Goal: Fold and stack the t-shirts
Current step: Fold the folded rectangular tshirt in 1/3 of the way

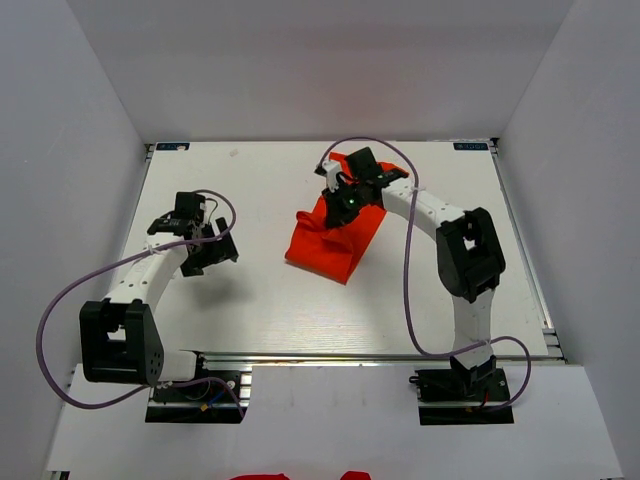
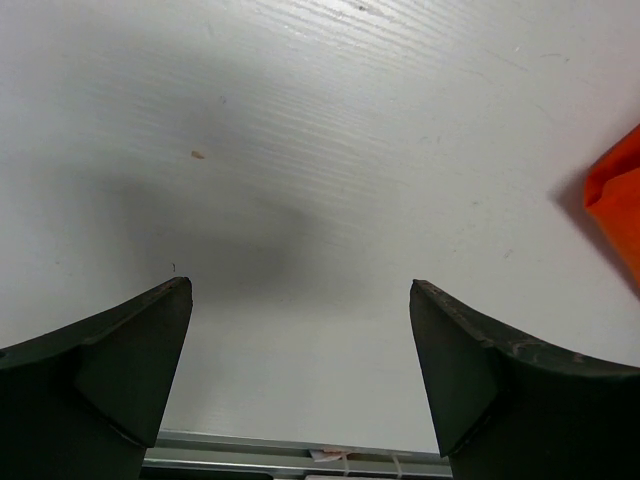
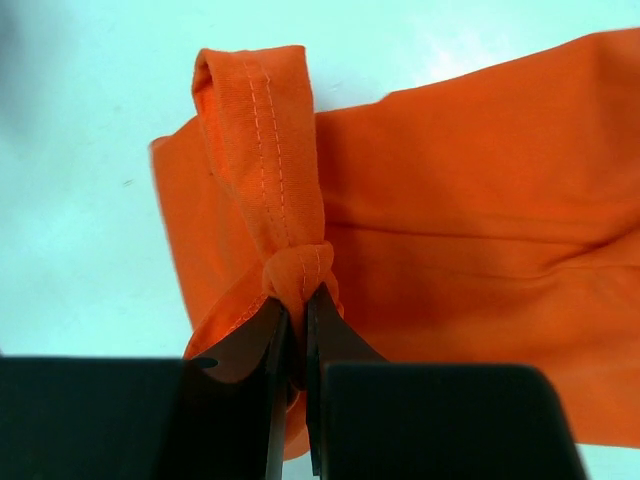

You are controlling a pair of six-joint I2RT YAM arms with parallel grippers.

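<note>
Your right gripper [image 3: 296, 310] is clamped on a bunched hem of the orange-red cloth t-shirt [image 3: 470, 190] lying right of centre on the white table [image 1: 250, 300]; pull hard and it may slip. Your left gripper [image 2: 300, 300] hangs open, apart.

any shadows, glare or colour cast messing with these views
Top external: even light, faint soft shadows on the table. Left wrist: a broad blurry shadow falls just past the open left end effector. Right wrist: the table looks cyan with glare at top; t-shirt stitching is sharp, the right end effector is featureless black.
</note>
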